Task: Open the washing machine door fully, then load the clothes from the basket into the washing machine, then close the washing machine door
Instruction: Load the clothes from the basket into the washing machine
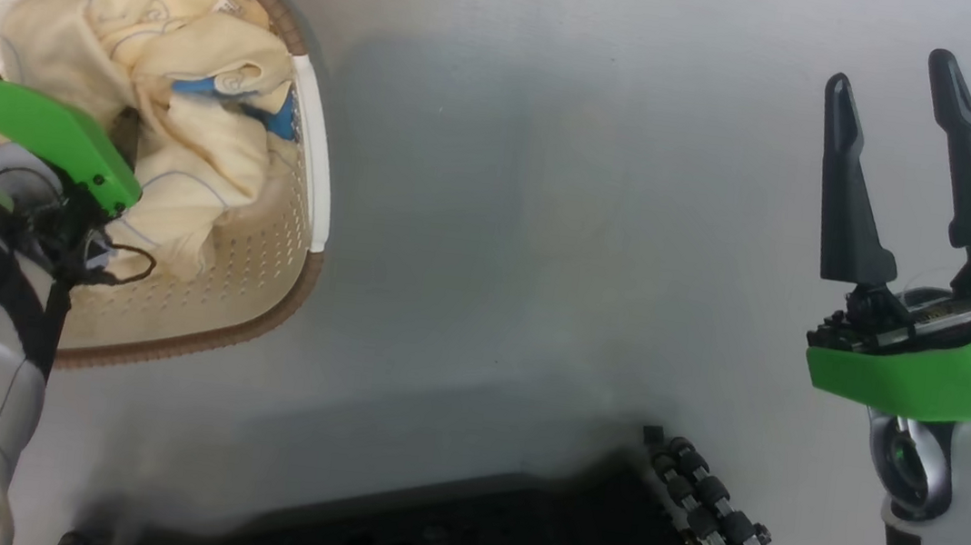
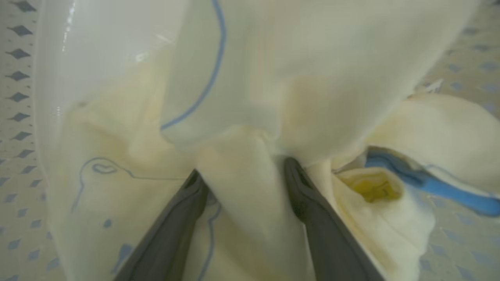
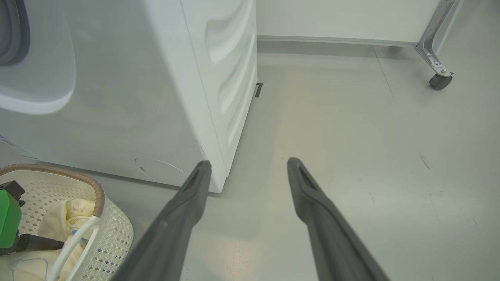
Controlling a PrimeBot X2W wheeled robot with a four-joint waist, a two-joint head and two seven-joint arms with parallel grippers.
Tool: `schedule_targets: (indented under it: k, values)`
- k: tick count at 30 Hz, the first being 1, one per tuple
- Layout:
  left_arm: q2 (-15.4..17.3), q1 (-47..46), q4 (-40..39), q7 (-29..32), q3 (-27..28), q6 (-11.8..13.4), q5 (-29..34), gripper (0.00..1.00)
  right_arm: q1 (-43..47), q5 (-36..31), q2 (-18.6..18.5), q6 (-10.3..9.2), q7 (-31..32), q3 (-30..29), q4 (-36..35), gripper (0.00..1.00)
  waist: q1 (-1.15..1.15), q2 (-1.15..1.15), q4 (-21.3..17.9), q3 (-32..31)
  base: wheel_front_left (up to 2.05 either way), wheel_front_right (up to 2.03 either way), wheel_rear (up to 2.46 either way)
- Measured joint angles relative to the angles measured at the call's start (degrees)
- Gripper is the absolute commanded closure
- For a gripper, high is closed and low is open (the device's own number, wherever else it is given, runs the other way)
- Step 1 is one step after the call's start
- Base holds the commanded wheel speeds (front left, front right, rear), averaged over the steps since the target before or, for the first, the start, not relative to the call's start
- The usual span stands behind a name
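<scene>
The cream basket with a brown rim sits on the floor at the upper left, holding the pale yellow clothes with blue patches. My left arm's green wrist mount reaches down into it. In the left wrist view my left gripper is open, its fingers straddling a fold of the clothes. My right gripper hangs open and empty over bare floor at the right. The white washing machine stands just behind the basket. The washing machine door is partly in view.
My black wheeled base fills the bottom middle. Grey floor spreads between the basket and the right arm. A metal frame leg on a caster stands by the far wall, right of the machine.
</scene>
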Motion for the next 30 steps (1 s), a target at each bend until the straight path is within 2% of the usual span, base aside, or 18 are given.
schedule_targets:
  k: [1, 2, 3, 4, 10, 15, 23, 28, 30]
  values:
    - [-0.2, -0.3, 0.8, 0.9, 0.2, 0.0, -1.0, 0.0, -0.2, 0.1, 0.0, 0.0, -0.1, 0.1, 0.2, 0.0, 0.0, 0.0, -0.3, 0.3, 0.0, 0.0, 0.0]
    - [-0.4, -0.4, 1.1, 1.5, 0.2, 0.0, -1.3, 0.31, -0.3, 0.1, 0.0, 0.0, -0.2, 0.1, 0.3, 0.0, 0.0, 0.0, -0.4, 0.4, 0.0, 0.0, 0.0]
    - [-0.5, -0.5, 1.2, 1.7, 0.1, 0.0, -1.6, 0.69, -0.5, 0.1, 0.1, 0.0, -0.4, 0.2, 0.4, 0.0, 0.0, 0.0, -0.4, 0.3, 0.0, 0.0, 0.0]
    - [-0.6, -0.5, 1.1, 1.7, 0.1, 0.0, -1.6, 1.0, -0.7, 0.1, 0.1, 0.0, -0.4, 0.2, 0.5, 0.0, -0.01, 0.0, -0.4, 0.3, 0.0, 0.0, 0.0]
    - [-1.2, -0.2, -0.9, 0.7, -1.9, 0.0, -2.7, 1.0, -1.2, 0.1, 0.1, 0.0, -0.6, -0.2, 0.9, 0.0, -0.01, 0.0, 0.1, -0.3, 0.0, 0.0, 0.0]
    - [-1.0, 1.2, -3.1, -2.6, -5.9, 0.0, -1.6, 1.0, -1.0, 0.0, 0.1, 0.0, -1.0, -2.5, 0.7, 0.0, -0.01, 0.0, 1.6, -1.7, 0.0, 0.0, 0.0]
    - [-0.6, 2.2, -5.1, -11.1, -9.3, 0.0, -1.9, 1.0, -0.2, -0.7, -0.2, 0.0, -0.4, -4.8, 0.1, 0.0, -0.01, 0.0, 3.9, -6.0, 0.0, 0.0, 0.0]
    - [-0.7, 3.2, -3.8, -17.6, -10.9, 0.1, -0.2, 1.0, 1.3, -1.1, -0.5, 0.0, 0.1, -5.4, 0.1, 0.0, -0.01, 0.0, 5.1, -9.3, 0.0, 0.0, 0.0]
    - [-0.7, 3.8, -3.0, -20.5, -11.0, 0.8, 0.5, 1.0, 1.5, -1.5, -0.6, 0.0, 0.4, -5.5, 0.1, 0.0, -0.01, 0.0, 5.5, -10.8, 0.0, 0.0, 0.0]
